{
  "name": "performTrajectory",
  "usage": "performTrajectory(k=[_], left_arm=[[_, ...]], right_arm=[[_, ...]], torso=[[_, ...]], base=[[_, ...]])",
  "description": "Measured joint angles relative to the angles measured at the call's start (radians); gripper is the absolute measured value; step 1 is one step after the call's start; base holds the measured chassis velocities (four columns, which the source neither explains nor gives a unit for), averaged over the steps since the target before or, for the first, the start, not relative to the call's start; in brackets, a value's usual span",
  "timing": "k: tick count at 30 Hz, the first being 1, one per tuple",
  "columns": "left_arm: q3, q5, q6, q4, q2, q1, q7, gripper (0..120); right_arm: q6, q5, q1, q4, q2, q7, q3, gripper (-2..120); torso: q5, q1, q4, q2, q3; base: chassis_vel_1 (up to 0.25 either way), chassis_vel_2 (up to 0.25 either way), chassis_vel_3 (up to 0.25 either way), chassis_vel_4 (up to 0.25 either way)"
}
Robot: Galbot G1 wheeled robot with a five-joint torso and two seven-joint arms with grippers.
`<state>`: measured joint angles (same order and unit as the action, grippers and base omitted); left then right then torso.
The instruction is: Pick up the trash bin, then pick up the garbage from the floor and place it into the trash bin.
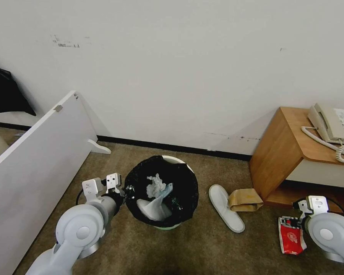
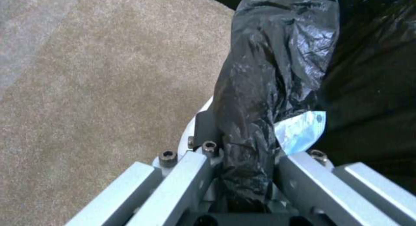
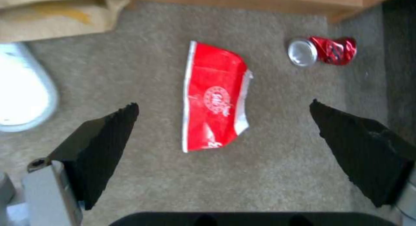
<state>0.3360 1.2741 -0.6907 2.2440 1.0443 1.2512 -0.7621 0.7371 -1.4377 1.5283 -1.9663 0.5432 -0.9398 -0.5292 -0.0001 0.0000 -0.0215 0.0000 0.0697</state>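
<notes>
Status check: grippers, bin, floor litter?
Left gripper shut on trash bin rim. Right gripper open above flattened red cup. Red can, slipper, paper bag on carpet. Nothing blocking.

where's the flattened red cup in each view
Head view: the red cup lies on the carpet, lower right, beside the right arm.
Left wrist view: not in it.
Right wrist view: centre, below the open right end effector.
Shared landmark: the brown paper bag beside the white slipper.
</notes>
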Motion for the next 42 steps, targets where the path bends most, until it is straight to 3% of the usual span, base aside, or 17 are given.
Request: performTrajectory(k=[6,12,16,20,22,42], left_arm=[[-0.002,-0.001,0.001,0.005,-0.003,-0.001,0.001,2],[-0.037,-0.013,0.002,-0.005,-0.004,-0.01,0.003,2],[-0.044,-0.016,0.003,-0.005,-0.004,-0.01,0.003,2],[-0.055,-0.012,0.004,0.005,-0.014,-0.012,0.003,2],[-0.052,-0.007,0.004,0.012,-0.023,-0.01,0.006,2],[-0.049,-0.017,0.006,0.028,-0.032,0.007,0.01,2]], right_arm=[[-0.001,0.02,-0.039,0.065,0.048,0.031,0.025,100],[-0.001,0.086,-0.081,0.148,0.156,0.062,0.048,100],[-0.001,0.106,-0.089,0.167,0.18,0.072,0.054,100],[-0.001,0.18,-0.113,0.245,0.248,0.106,0.072,100],[-0.002,0.213,-0.121,0.277,0.272,0.12,0.073,100],[-0.002,0.368,-0.129,0.352,0.333,0.193,0.038,100]], torso=[[0.0001,0.0,0.0003,0.0,0.0],[0.0002,0.0,0.0,0.0,0.0],[0.0002,0.0,0.0003,0.0,0.0],[0.0003,0.0,-0.0004,0.0,0.0],[0.0,0.0,0.0004,0.0,0.0],[0.0001,0.0,0.0,0.0,0.0]], base=[[0.0,0.0,0.0,0.0],[0.0,0.0,0.0,0.0],[0.0,0.0,0.0,0.0],[0.0,0.0,0.0,0.0],[0.0,0.0,0.0,0.0],[0.0,0.0,0.0,0.0]])
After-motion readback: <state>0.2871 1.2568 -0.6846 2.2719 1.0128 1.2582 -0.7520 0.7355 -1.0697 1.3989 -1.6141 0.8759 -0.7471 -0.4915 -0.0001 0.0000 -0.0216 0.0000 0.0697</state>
